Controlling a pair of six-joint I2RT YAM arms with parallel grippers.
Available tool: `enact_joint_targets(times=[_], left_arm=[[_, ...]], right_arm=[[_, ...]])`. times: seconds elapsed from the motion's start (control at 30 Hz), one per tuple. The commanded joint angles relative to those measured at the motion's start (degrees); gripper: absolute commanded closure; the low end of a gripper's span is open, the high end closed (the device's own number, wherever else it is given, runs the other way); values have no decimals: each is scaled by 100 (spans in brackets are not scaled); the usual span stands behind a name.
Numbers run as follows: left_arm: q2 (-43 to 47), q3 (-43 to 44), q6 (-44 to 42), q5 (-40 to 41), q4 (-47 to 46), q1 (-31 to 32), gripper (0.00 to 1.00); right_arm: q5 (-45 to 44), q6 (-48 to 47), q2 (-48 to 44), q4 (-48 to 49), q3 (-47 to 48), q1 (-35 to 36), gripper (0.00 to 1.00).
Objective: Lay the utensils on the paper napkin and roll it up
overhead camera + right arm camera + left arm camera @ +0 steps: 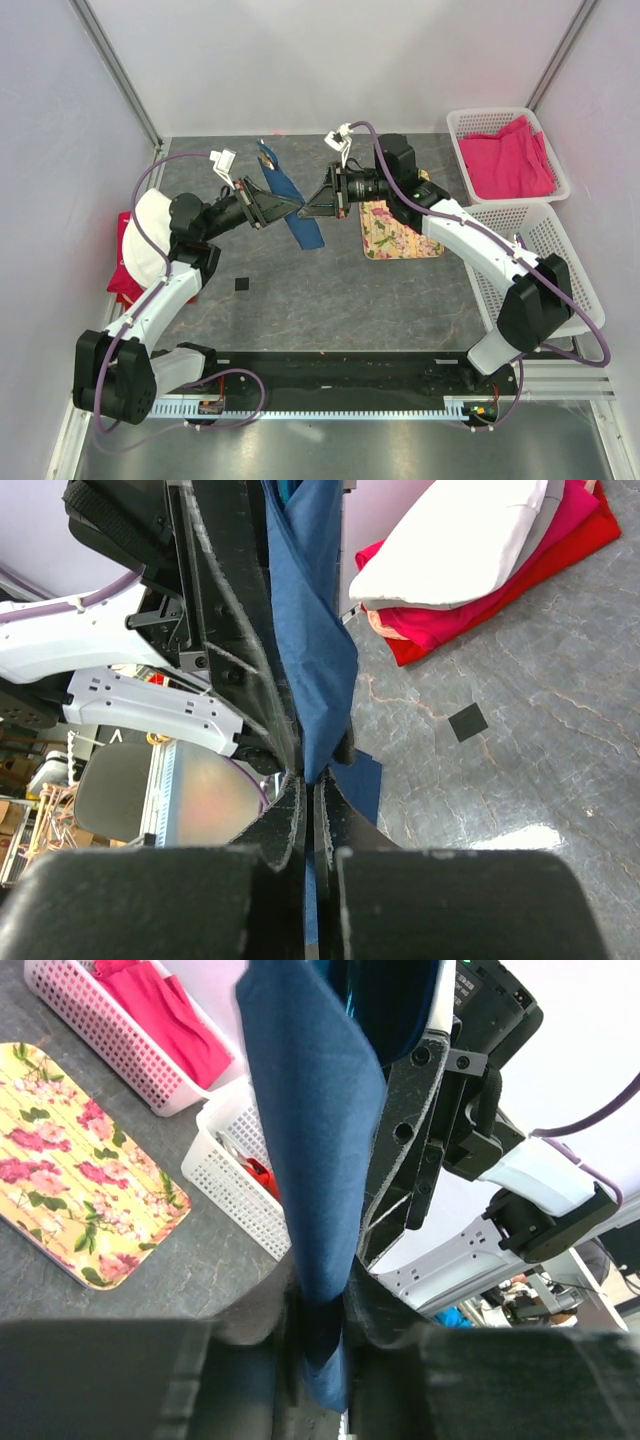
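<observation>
Until the opening left jaws are clear of the blue napkin [302,225] clamped in the right jaws, pulling apart may tear it and drop the utensil [264,150] onto the tabletop [380,300]

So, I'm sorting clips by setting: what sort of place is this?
Probably a robotics lab test cell: plain white wall panels on aluminium frame posts, a grey stone-patterned tabletop, and a white plastic mesh basket of pink cloths.

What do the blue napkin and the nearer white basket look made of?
Napkin: thin, matte, limp sheet that drapes in soft folds; paper or cloth, unclear. Basket: likely moulded plastic, smooth white, with a regular lattice of holes.
</observation>
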State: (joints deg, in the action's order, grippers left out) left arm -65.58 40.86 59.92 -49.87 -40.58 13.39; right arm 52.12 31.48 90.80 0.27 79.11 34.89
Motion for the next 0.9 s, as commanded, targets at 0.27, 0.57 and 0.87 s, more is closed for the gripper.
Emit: enact_joint_targets(times=[0.27, 0.57, 0.87], left_arm=[[151, 36, -182, 65, -108, 24, 38], [239, -131, -323, 47, -3, 24, 25], [397, -324, -648, -137, 120, 67, 22]], right_arm=[[229, -143, -476, 78, 87, -185, 100], [535, -502, -809, -456, 96, -852, 100], [1309, -2854, -1038, -3582, 324, -2450, 100]])
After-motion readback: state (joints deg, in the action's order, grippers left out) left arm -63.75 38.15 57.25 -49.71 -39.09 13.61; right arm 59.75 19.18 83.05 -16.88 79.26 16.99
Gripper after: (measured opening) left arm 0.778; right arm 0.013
